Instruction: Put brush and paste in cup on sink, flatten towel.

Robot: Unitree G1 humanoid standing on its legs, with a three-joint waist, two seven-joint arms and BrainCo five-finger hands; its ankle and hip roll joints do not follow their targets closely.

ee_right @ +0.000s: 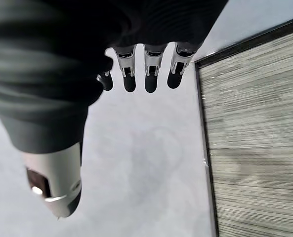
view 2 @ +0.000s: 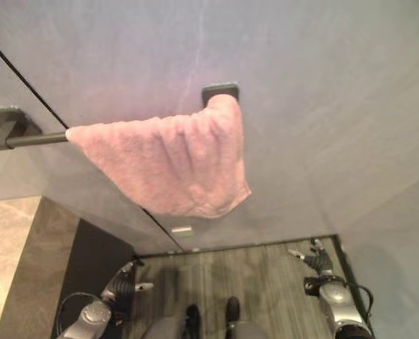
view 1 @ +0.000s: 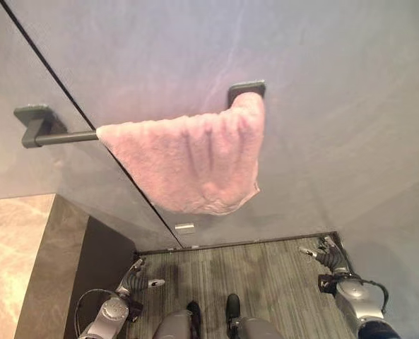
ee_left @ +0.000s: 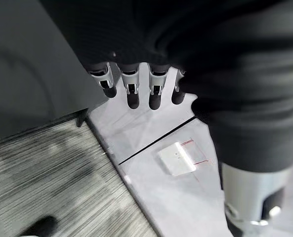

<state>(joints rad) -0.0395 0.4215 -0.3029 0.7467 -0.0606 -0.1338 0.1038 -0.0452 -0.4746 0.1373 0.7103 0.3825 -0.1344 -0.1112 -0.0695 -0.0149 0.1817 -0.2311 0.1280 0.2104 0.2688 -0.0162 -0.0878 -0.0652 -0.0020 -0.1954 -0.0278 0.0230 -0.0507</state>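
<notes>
High on the rail [view 1: 61,136], bunched towel [view 1: 188,159], seemingly well above both hands' fingers [view 1: 142,272].

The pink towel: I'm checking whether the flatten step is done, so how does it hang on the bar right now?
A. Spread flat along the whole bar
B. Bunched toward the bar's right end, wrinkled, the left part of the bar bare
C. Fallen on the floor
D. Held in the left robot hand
B: the pink towel is gathered in folds at the right end of the dark towel bar, whose left stretch is bare.
</notes>
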